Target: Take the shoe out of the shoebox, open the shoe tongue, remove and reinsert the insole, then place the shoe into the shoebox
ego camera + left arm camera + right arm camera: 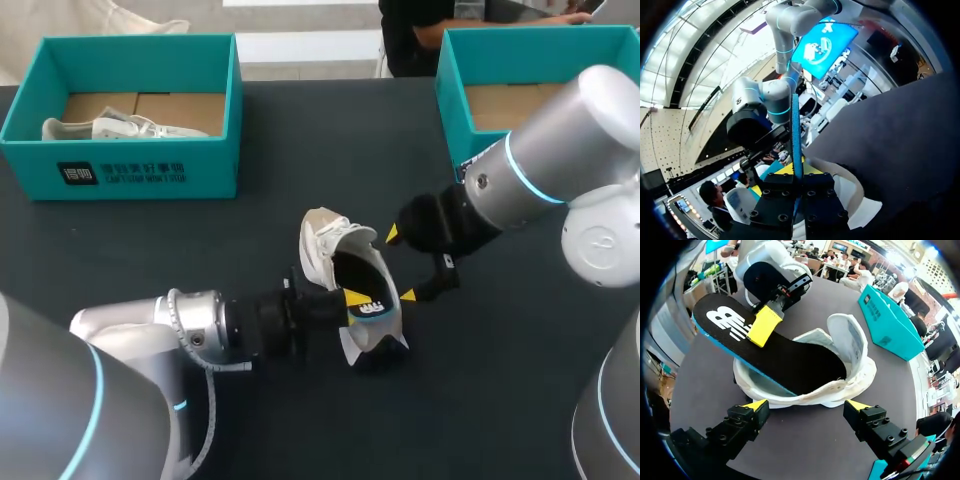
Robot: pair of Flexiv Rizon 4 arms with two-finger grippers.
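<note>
Left shoebox (150, 170) sat at far left of desk (300, 150), black print on front wall. Second white shoe (110, 128) lay inside. Left jaws were clamped on heel end of insole (780, 355), beside its white logo. Shoe (325, 240) lay mid-desk, outside both boxes, tongue up. Insole toe end was inside shoe, heel end raised clear. Right jaws stood wide apart, shoe's side just ahead of them. Right shoebox (450, 90) sat at far right.
</note>
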